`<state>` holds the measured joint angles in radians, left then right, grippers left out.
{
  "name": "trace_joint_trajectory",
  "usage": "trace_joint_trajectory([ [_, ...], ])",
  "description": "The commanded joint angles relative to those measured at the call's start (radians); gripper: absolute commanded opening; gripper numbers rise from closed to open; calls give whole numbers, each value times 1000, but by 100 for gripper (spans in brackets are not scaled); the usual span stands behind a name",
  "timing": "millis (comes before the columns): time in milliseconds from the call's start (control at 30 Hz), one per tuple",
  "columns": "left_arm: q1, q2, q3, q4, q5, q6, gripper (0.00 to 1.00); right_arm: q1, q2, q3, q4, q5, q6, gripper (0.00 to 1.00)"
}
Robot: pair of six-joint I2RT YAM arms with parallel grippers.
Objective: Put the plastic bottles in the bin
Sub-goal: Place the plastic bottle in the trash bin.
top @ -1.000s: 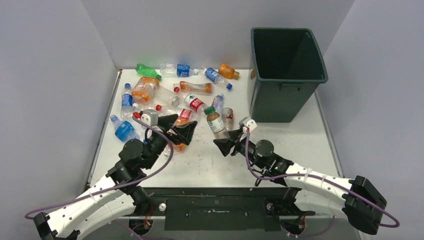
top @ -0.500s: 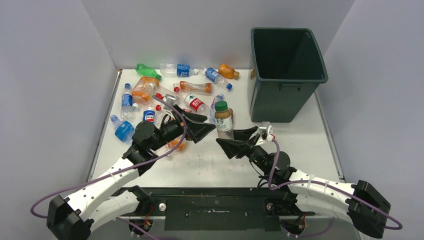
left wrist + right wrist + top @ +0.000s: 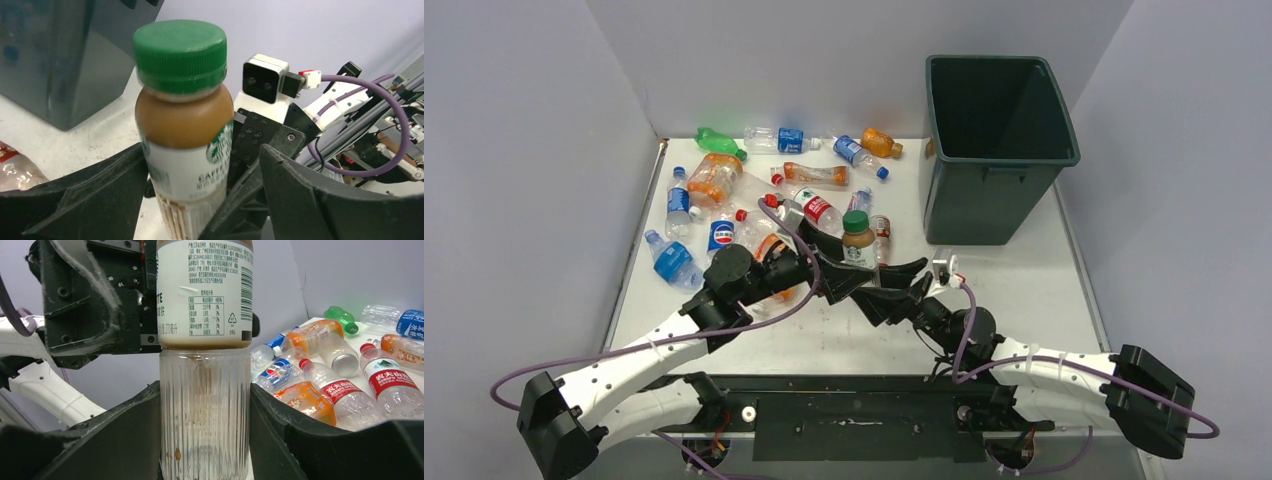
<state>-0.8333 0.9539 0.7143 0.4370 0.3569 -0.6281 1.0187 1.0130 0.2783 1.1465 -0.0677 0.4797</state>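
Bright, even light; soft shadows

So the table is a plain white top, pretty grubby, with little brownish specks scattered over the near middle. Thin metal strips run down its left edge and right edge. It's boxed in by pale lavender-grey panels: a back wall, a left wall and a right wall, all bare and matte. Along the near edge sits a black plate, with a small silver round fitting just beside its left end. Both wrist views show that same pale wall behind everything, and the left one catches a bit of scuffed tabletop too.
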Motion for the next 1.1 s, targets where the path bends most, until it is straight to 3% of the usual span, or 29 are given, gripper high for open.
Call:
trace_joint_trajectory([
  [0,-34,18,70,-16,-18,93,69,39,-12,55,16,3,-67,5],
  [100,-34,12,67,1,-37,97,48,45,-29,65,-21,9,-90,5],
  [167,-33,7,62,15,-44,99,40,50,-36,71,-44,7,-96,5],
  [200,-34,5,61,20,-46,102,36,54,-38,76,-63,5,-98,11],
  [233,-33,4,63,20,-45,111,30,56,-43,84,-88,0,-100,27],
  [300,-34,-8,72,1,-54,142,19,58,-67,121,-195,-8,-112,75],
  [333,-33,-23,78,-35,-73,170,17,59,-90,153,-332,5,-126,91],
  [367,-33,-41,88,-74,-103,204,14,63,-115,189,-445,20,-144,98],
  [400,-34,-60,103,-124,-152,256,8,65,-143,225,-548,36,-172,92],
  [467,-34,-100,129,-234,-271,353,0,68,-207,299,-768,59,-236,90],
  [600,-32,-153,132,-343,-416,550,0,69,-283,473,-1032,138,-288,90],
  [867,-37,-209,9,-258,-313,656,0,69,-111,796,-1297,207,-251,97],
  [1067,-42,-241,-67,-194,-279,653,0,70,48,955,-1331,136,-226,96],
])
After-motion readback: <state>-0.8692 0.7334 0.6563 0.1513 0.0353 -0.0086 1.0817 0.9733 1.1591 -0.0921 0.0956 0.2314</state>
